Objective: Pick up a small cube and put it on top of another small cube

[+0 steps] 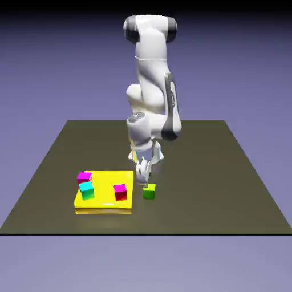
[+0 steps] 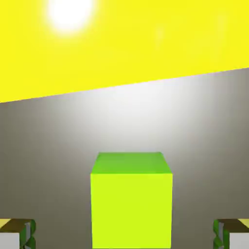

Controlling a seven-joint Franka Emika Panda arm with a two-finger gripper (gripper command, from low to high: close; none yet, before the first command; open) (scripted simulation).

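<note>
Exterior view: a flat glossy yellow tray (image 1: 105, 206) carries magenta (image 1: 84, 177), teal (image 1: 86, 190) and red-and-magenta cubes (image 1: 120, 192). Right of it, the plain green cube (image 2: 131, 206) sits on the matte surface (image 1: 228, 182) below spread fingers (image 2: 232, 238).

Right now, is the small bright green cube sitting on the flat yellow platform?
No, the small bright green cube rests on the dark table, just beside the flat yellow platform.
</note>
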